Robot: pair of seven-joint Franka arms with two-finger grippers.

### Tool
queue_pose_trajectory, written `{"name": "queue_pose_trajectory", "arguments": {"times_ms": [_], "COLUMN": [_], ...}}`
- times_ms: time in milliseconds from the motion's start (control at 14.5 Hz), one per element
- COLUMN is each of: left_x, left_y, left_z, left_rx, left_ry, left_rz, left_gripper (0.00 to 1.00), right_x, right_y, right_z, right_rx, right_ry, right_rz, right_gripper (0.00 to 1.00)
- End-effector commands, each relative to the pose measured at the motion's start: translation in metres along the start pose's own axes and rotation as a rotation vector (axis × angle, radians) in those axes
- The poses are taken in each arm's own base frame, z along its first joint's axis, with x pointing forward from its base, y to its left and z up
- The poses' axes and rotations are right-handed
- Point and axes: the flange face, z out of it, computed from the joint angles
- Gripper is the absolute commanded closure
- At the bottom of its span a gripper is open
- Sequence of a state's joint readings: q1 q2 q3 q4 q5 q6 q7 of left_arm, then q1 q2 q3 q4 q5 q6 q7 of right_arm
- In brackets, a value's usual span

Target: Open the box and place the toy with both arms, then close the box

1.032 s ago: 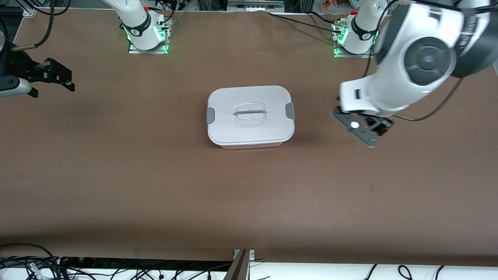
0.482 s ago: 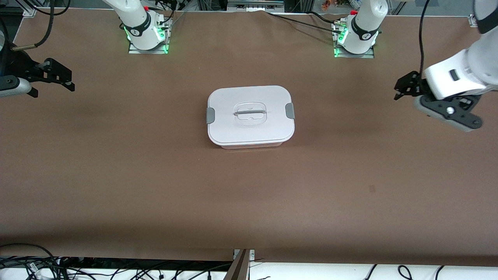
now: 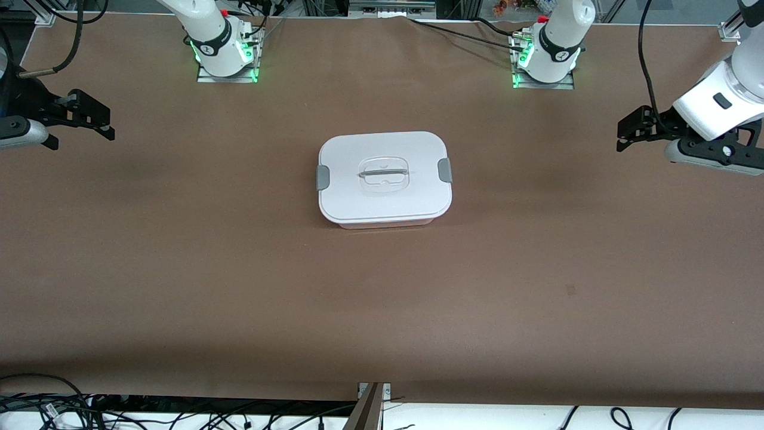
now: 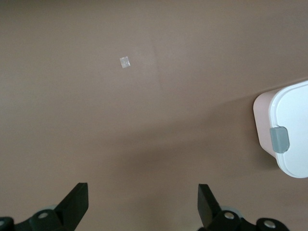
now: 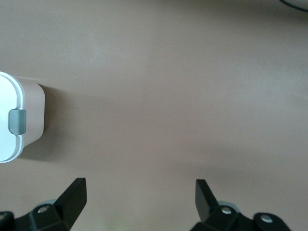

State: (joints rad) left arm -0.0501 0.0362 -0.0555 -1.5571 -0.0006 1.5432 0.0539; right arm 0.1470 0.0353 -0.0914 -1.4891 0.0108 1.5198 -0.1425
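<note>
Since a second ago we are seeing the left gripper [image 3: 634, 129] swinging outward, both it and the waiting right gripper [image 3: 89, 116] standing apart over bare surface [image 3: 239, 269], while the box [image 3: 384, 177], sitting mid-surface, is looking rigid, light and slick, best unclipped at its grey clips [image 3: 444, 170].

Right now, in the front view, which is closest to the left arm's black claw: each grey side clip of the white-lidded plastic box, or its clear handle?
From the left gripper, open over the table's left-arm end:
1. Grey clip on that end of the box.
2. Clear recessed handle, mid-lid.
3. Grey clip, toward the right arm's end.
</note>
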Motion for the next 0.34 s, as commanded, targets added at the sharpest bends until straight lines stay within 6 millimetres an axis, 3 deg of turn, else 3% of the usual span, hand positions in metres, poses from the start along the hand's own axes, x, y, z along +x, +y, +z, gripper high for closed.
{"name": "queue_pose_trajectory", "arguments": {"times_ms": [0, 275], "left_x": [-0.010, -0.015], "left_y": [-0.020, -0.031], "left_z": [0.002, 0.001], "left_rx": [0.029, 0.034], "left_ry": [0.044, 0.053], "left_rz": [-0.070, -0.087], "left_gripper": [0.00, 0.00], "right_x": [0.000, 0.000], "right_y": [-0.001, -0.001], "right_z": [-0.002, -0.002], "right_rx": [0.001, 0.000], "right_ry": [0.005, 0.004], "right_rz": [-0.003, -0.004], "right_gripper": [0.00, 0.00]}}
